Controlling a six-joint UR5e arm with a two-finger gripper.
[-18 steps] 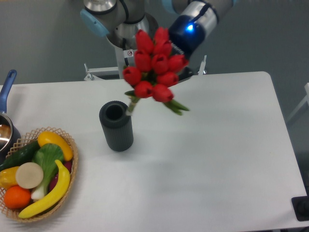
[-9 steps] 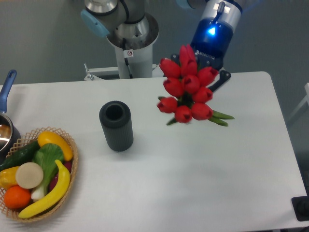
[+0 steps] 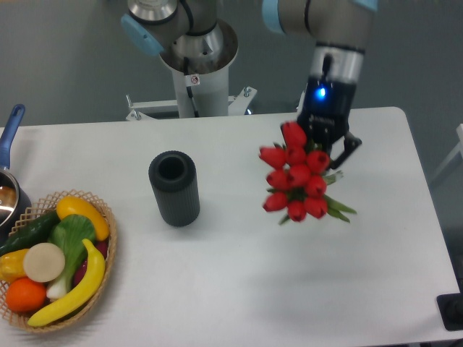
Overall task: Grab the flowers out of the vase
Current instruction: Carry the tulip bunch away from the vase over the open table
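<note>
Flowers (image 3: 298, 181): carried further right, well clear of vase (image 3: 174, 188), now empty. Gripper (image 3: 327, 148) clamped on bunch. Pick essentially done.

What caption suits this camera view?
Gripper holds the flowers in the air, right of the empty vase.

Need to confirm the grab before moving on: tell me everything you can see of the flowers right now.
The flowers are a tight bunch of red tulip buds with green leaves poking out at the lower right. They look artificial. They hang clear of the vase, to its right, above the table, held under the gripper. The stems are hidden.
</note>
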